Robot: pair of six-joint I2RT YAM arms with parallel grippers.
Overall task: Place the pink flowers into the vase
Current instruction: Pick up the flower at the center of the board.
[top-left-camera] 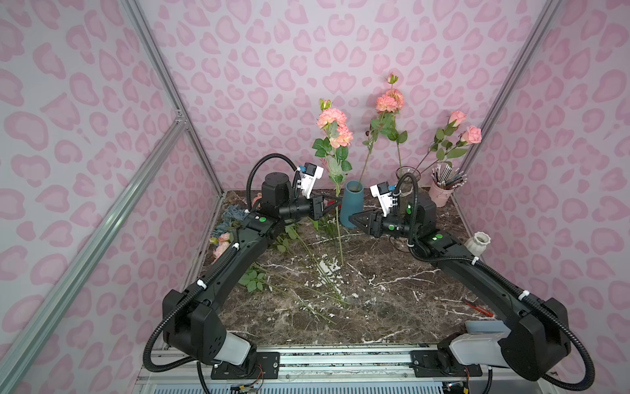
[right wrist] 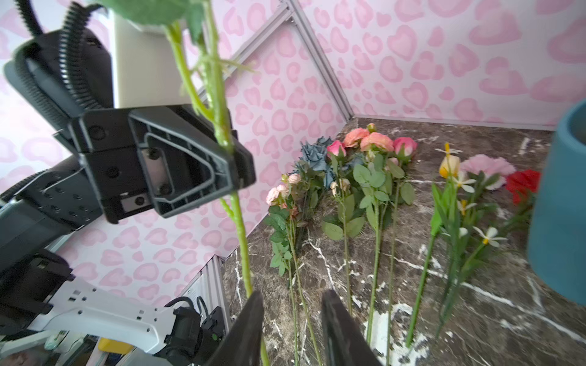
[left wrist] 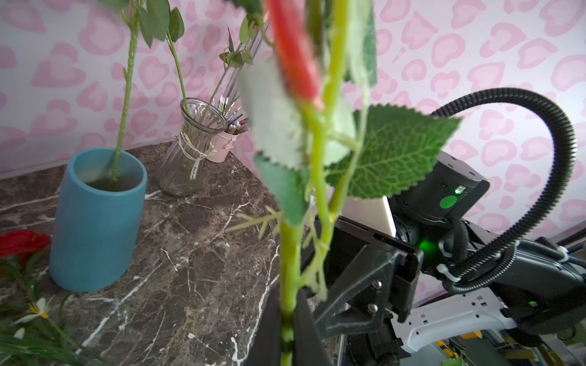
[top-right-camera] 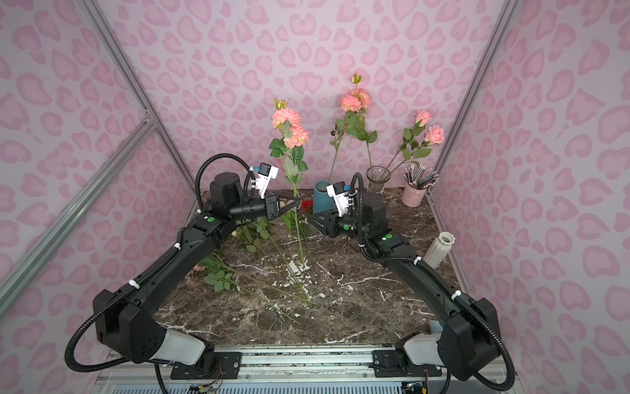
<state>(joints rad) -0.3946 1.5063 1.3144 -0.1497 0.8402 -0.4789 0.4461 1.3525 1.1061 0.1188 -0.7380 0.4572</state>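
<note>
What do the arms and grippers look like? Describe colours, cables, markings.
Left arm and right arm: matte black, pale grey base links, ribbed black conduit fastened with white zip ties, round green stickers near wrists. Left gripper and right gripper: black triangular fingers, white camera bracket.

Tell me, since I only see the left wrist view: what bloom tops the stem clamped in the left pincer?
Observer: Salmon-pink ruffled blooms, high above the left pincer in both top views.
Operator: Has the right pincer closed on that stem too?
Observer: No. The right wrist view shows the right pincer open, with the stem running close by it.
Operator: Any pink flowers not yet in a vase?
Observer: Yes, several pink flowers lie flat in a row on the marble tabletop, in the right wrist view.
</note>
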